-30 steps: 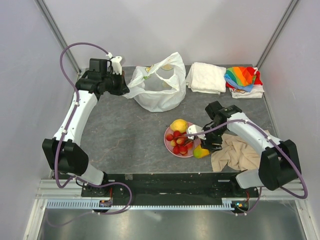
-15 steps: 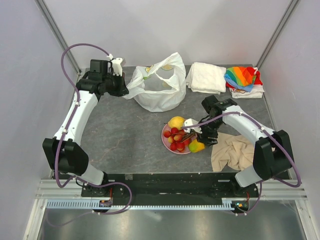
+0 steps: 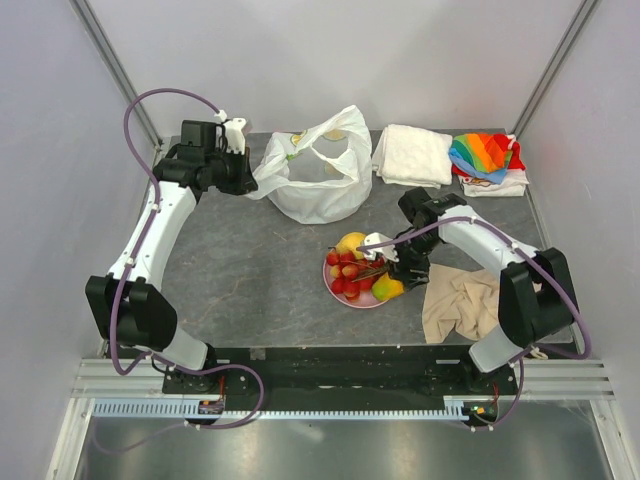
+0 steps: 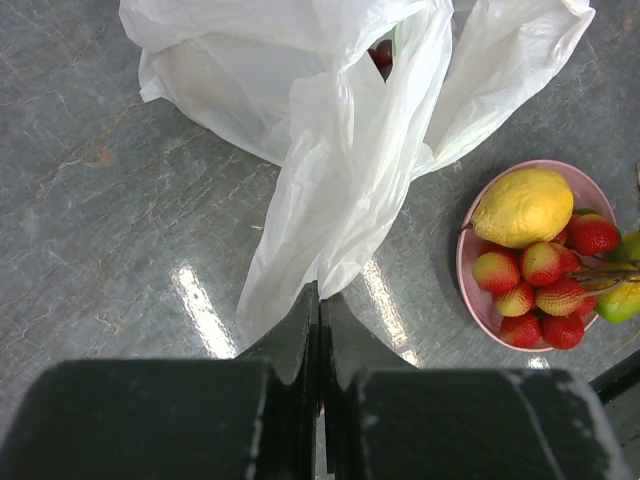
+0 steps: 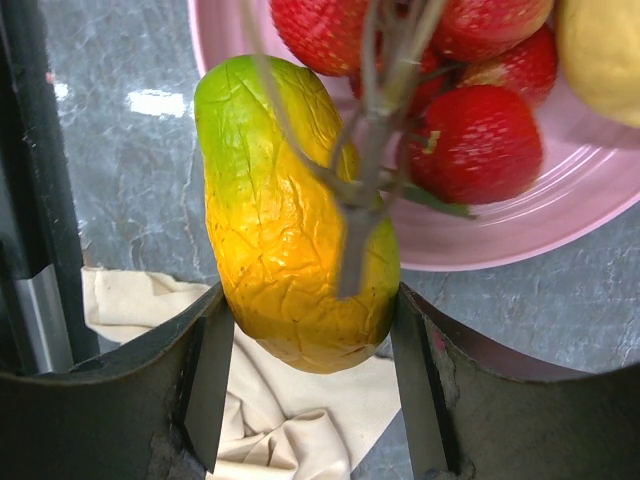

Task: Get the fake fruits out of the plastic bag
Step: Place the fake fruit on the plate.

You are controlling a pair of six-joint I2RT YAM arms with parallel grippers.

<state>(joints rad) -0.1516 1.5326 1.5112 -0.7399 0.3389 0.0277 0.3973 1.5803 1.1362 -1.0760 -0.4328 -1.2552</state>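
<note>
Your right gripper (image 5: 308,312) clasps the mango (image 5: 290,215) across its belly; it looks light and slick. Your left gripper (image 4: 320,312) pinches the flimsy plastic bag (image 4: 340,150).

Right arm (image 3: 480,245): swings in from the table's right side toward the middle, elbow folding closer to the base.
Right gripper (image 3: 395,277): shifts left and back, from beside the tan cloth (image 3: 462,300) to the right edge of the pink plate (image 5: 560,215).
Mango (image 3: 386,289): carried along in the jaws, from just off the plate at the cloth's edge to overlapping the rim, against the red fruit cluster (image 3: 352,275).
Tan cloth: more of it shows as the arm draws off.
</note>
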